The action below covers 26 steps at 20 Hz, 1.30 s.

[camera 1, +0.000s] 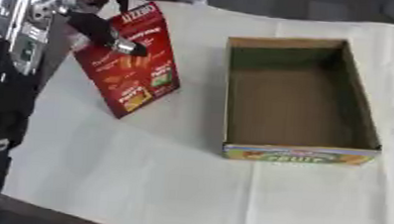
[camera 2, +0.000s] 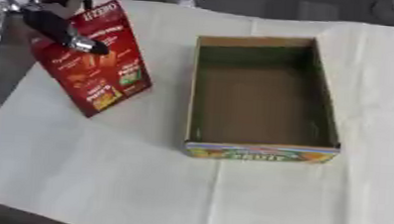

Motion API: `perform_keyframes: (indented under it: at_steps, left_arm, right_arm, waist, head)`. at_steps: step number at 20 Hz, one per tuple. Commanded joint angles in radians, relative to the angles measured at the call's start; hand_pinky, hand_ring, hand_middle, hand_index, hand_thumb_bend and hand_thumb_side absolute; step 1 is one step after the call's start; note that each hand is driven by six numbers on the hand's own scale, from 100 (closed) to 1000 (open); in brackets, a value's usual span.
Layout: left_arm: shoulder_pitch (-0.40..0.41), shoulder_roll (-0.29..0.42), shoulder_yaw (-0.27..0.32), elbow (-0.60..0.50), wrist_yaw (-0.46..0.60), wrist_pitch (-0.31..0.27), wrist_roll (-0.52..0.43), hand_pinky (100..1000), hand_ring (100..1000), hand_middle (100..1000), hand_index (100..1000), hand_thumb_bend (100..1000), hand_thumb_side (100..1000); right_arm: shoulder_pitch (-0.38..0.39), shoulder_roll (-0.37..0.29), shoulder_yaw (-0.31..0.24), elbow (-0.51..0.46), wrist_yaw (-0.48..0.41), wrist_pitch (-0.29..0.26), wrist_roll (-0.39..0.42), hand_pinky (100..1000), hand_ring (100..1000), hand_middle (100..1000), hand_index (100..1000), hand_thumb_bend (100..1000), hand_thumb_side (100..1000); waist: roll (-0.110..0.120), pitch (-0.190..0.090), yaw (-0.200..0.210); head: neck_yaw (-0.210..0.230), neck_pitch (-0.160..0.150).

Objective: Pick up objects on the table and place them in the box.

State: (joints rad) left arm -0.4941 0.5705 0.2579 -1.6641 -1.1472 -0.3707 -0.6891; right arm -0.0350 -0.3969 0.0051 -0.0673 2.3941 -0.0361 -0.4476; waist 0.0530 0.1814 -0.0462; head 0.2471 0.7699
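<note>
My left hand (camera 1: 98,27), entering at upper left, has its fingers pinched on a red snack packet (camera 1: 130,62), held tilted with its lower corner near or on the white-covered tabletop (camera 1: 169,186); I cannot tell whether it touches. To the packet's right, apart from it, stands an open cardboard box (camera 2: 258,153) with a colourful printed front wall; its brown interior holds nothing. My right hand shows in neither view.
</note>
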Motion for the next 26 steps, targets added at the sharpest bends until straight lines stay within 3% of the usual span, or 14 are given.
perform_keyframes:
  at_steps: [1, 2, 3, 4, 5, 9, 12, 15, 20, 22, 23, 24, 25, 26]
  left_arm:
    - [-0.015, 0.007, 0.016, 0.012, -0.005, -0.006, -0.011, 183, 507, 635, 660, 841, 919]
    - [-0.016, 0.003, 0.017, 0.018, -0.006, -0.006, -0.012, 183, 508, 636, 662, 841, 915]
    - [-0.015, -0.005, 0.017, 0.024, -0.006, -0.005, -0.016, 202, 527, 648, 681, 869, 834]
    - [-0.015, -0.012, 0.017, 0.029, -0.006, -0.004, -0.02, 202, 527, 648, 681, 869, 834]
    - [-0.014, -0.023, 0.017, 0.034, -0.005, -0.004, -0.028, 229, 553, 661, 704, 889, 708]
    - [-0.008, -0.09, 0.022, 0.04, -0.001, 0.003, -0.092, 296, 623, 735, 754, 882, 516]
    - [-0.001, -0.131, 0.026, 0.033, 0.015, 0.003, -0.141, 307, 632, 741, 770, 856, 488]
    - [0.009, -0.163, 0.03, 0.029, 0.032, -0.012, -0.189, 328, 642, 749, 779, 803, 539]
    - [0.023, -0.2, 0.035, 0.032, 0.021, -0.028, -0.217, 317, 626, 737, 767, 780, 551]
    - [0.031, -0.211, 0.035, 0.038, 0.006, -0.036, -0.218, 307, 611, 723, 756, 759, 519]
    - [0.034, -0.216, 0.035, 0.04, -0.002, -0.04, -0.218, 297, 596, 707, 741, 684, 458]
    - [0.037, -0.22, 0.036, 0.039, -0.01, -0.043, -0.218, 299, 600, 711, 745, 708, 476]
    - [0.039, -0.222, 0.037, 0.037, -0.016, -0.045, -0.218, 287, 583, 692, 727, 602, 383]
    - [0.04, -0.224, 0.038, 0.031, -0.022, -0.045, -0.218, 290, 586, 696, 731, 622, 401]
  right_arm:
    - [0.004, -0.014, -0.003, -0.002, 0.0, -0.005, 0.0, 458, 573, 644, 752, 100, 1000]
    - [0.004, -0.014, -0.004, -0.003, 0.0, -0.006, 0.0, 458, 573, 644, 752, 100, 1000]
    - [0.003, -0.014, -0.004, -0.003, 0.0, -0.007, 0.0, 458, 574, 645, 752, 100, 1000]
    - [0.004, -0.014, -0.004, -0.004, -0.001, -0.008, 0.0, 458, 574, 645, 752, 100, 1000]
    - [0.004, -0.015, -0.004, -0.004, -0.001, -0.009, 0.0, 458, 574, 645, 752, 100, 1000]
    - [0.007, -0.017, -0.005, -0.005, -0.006, -0.012, 0.0, 458, 574, 645, 752, 100, 1000]
    - [0.009, -0.018, -0.005, -0.007, -0.01, -0.011, 0.001, 458, 574, 645, 752, 100, 1000]
    - [0.011, -0.02, -0.005, -0.008, -0.013, -0.009, 0.002, 458, 574, 645, 752, 100, 1000]
    - [0.011, -0.019, -0.005, -0.012, -0.016, -0.018, 0.003, 459, 576, 646, 753, 100, 1000]
    - [0.01, -0.019, -0.005, -0.014, -0.017, -0.023, 0.004, 459, 577, 646, 753, 100, 1000]
    - [0.01, -0.02, -0.005, -0.016, -0.017, -0.024, 0.005, 459, 577, 647, 753, 100, 1000]
    - [0.01, -0.02, -0.005, -0.017, -0.017, -0.026, 0.005, 459, 577, 647, 753, 100, 1000]
    - [0.01, -0.021, -0.005, -0.018, -0.018, -0.026, 0.005, 459, 577, 646, 753, 100, 1000]
    - [0.01, -0.021, -0.005, -0.019, -0.018, -0.026, 0.006, 459, 577, 646, 753, 100, 1000]
  waist:
    - [-0.003, -0.01, 0.002]
    - [-0.003, -0.01, 0.002]
    - [-0.003, -0.01, 0.002]
    - [-0.003, -0.009, 0.003]
    - [-0.003, -0.009, 0.003]
    - [-0.001, -0.01, 0.006]
    - [0.001, -0.009, 0.011]
    - [0.002, -0.008, 0.015]
    - [0.003, -0.006, 0.016]
    - [0.003, -0.005, 0.016]
    - [0.003, -0.004, 0.016]
    - [0.004, -0.004, 0.017]
    - [0.004, -0.003, 0.017]
    - [0.004, -0.002, 0.018]
  head:
    - [0.007, 0.0]
    - [0.007, 0.0]
    - [0.008, 0.0]
    - [0.008, 0.0]
    - [0.009, 0.0]
    - [0.017, 0.0]
    - [0.019, 0.0]
    - [0.021, 0.0]
    - [0.021, 0.0]
    - [0.021, 0.0]
    - [0.021, 0.0]
    - [0.02, 0.0]
    - [0.02, 0.0]
    - [0.02, 0.0]
